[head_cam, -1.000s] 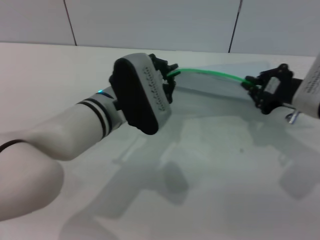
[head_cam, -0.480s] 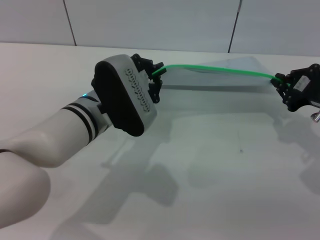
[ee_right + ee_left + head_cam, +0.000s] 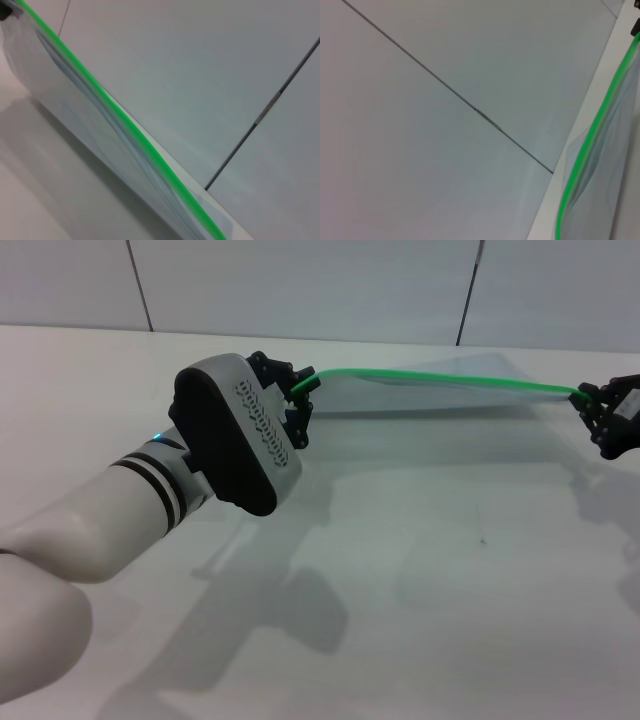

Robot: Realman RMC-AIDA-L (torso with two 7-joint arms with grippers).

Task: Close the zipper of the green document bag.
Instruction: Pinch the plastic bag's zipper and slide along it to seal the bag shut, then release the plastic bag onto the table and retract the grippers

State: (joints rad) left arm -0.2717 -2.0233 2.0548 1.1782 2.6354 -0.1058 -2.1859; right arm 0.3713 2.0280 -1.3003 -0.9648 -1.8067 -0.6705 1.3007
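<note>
In the head view the green document bag [image 3: 430, 408] hangs stretched above the table, a translucent pale sheet with the bright green zipper [image 3: 440, 378] along its upper edge. My left gripper [image 3: 300, 392] is shut on the left end of that edge. At the frame's right edge, my right gripper [image 3: 593, 400] is shut on the zipper's right end; the slider is hidden between its fingers. The left wrist view shows the zipper [image 3: 590, 145] edging the bag [image 3: 612, 195]. The right wrist view shows the zipper [image 3: 125, 122] running diagonally over the bag [image 3: 95, 142].
The white table [image 3: 450, 590] lies below the bag, crossed by the arms' shadows. A pale panelled wall [image 3: 300, 285] with dark seams rises behind its far edge. My bulky left forearm [image 3: 110, 510] crosses the near left.
My right gripper has slid rightward along the green strip, to the frame's edge. The left gripper has drawn back to the left, and the strip between them is now longer and straighter.
</note>
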